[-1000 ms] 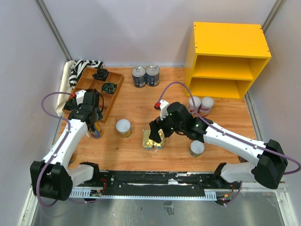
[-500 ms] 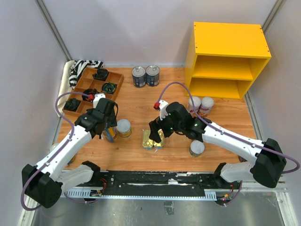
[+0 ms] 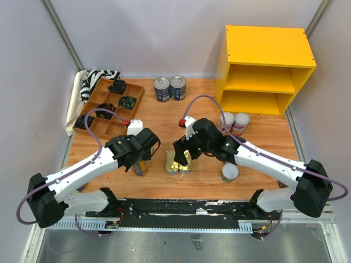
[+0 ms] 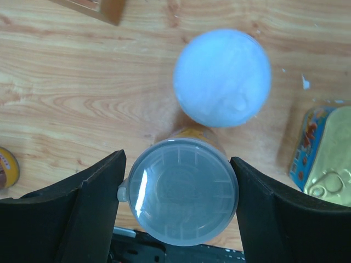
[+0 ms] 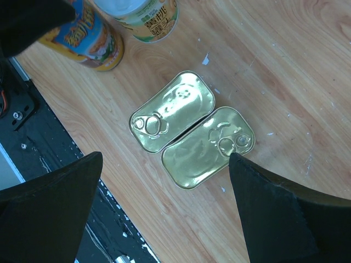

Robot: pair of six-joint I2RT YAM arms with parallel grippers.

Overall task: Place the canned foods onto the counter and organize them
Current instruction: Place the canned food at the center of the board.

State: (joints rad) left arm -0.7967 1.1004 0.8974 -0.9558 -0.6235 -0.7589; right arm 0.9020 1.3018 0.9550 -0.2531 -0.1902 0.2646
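Observation:
My left gripper [image 3: 141,162] is shut on a tall white-lidded can [image 4: 178,189] with a blue and orange label [image 5: 88,38], held upright just above the wooden table. Just beyond it stands a short white-lidded can [image 4: 222,76]. Two flat gold-topped tins [image 5: 173,109] lie side by side to its right. My right gripper [image 5: 165,164] hangs open above these tins [image 3: 171,163], touching neither. The yellow counter [image 3: 269,46] stands at the back right, its top and both shelves bare.
Two silver-topped cans [image 3: 169,87] stand at the back middle. Two white-lidded cans [image 3: 233,121] stand in front of the counter, and another can [image 3: 230,172] sits near the front right. A brown divided tray [image 3: 112,104] and a striped cloth [image 3: 93,79] lie at the left.
My left arm has swung to the right with the tall can, from beside the tray to next to the short can and the flat tins. The right arm has not moved.

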